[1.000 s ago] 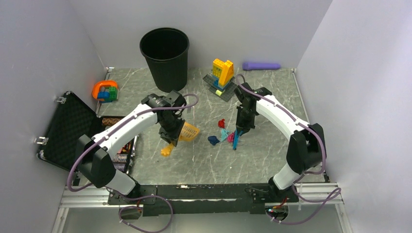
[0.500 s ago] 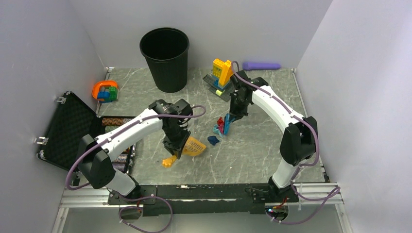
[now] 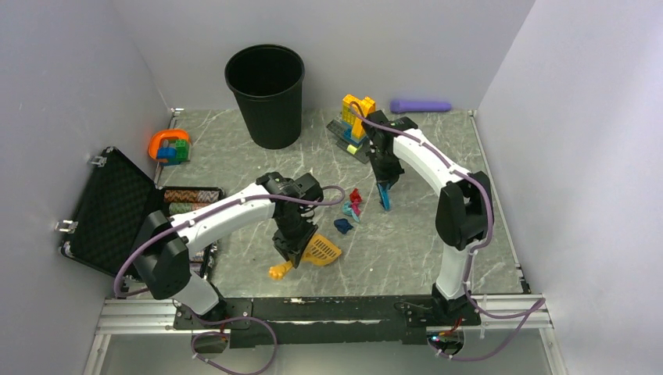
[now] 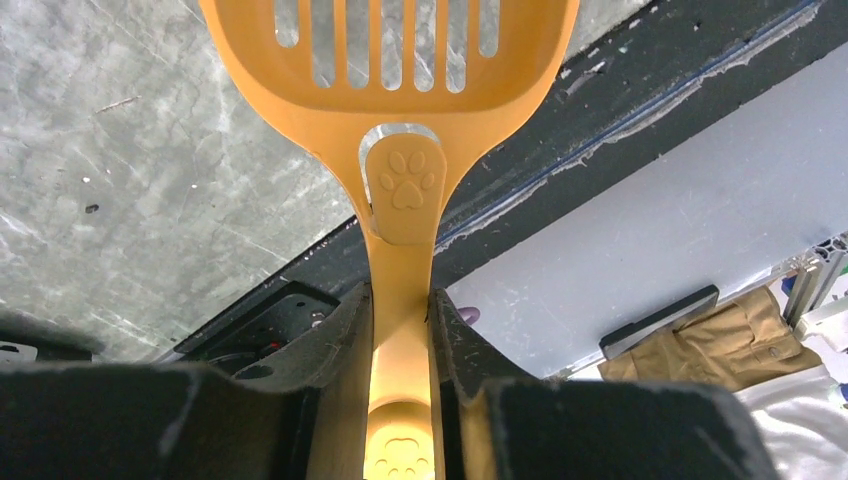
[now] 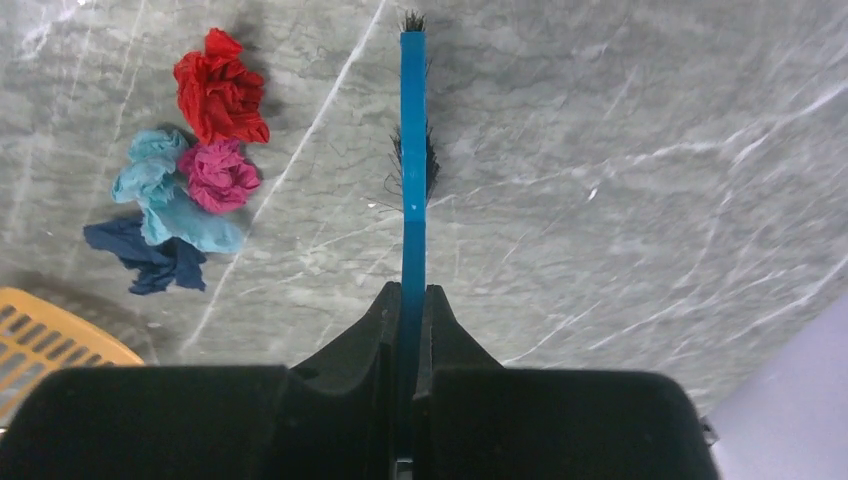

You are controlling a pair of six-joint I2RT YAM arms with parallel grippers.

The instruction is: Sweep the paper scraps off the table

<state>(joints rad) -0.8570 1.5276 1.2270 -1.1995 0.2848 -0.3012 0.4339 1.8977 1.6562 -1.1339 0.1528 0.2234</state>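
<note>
Top external shows right pincer [image 3: 383,183], clamped on brush [image 3: 385,198], now swung just right of the scraps [image 3: 349,208] on the table [image 3: 438,234], while left pincer [image 3: 294,248], gripping scoop [image 3: 324,251], has closed in opposite, so sweeping them in looks next

Brush [image 5: 412,200] handle end hidden between right fingers [image 5: 368,335]

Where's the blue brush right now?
In the top view, the blue brush is clamped in the right gripper at mid-table. It is just right of the paper scraps and nearer the arms than the yellow brick build.
</note>
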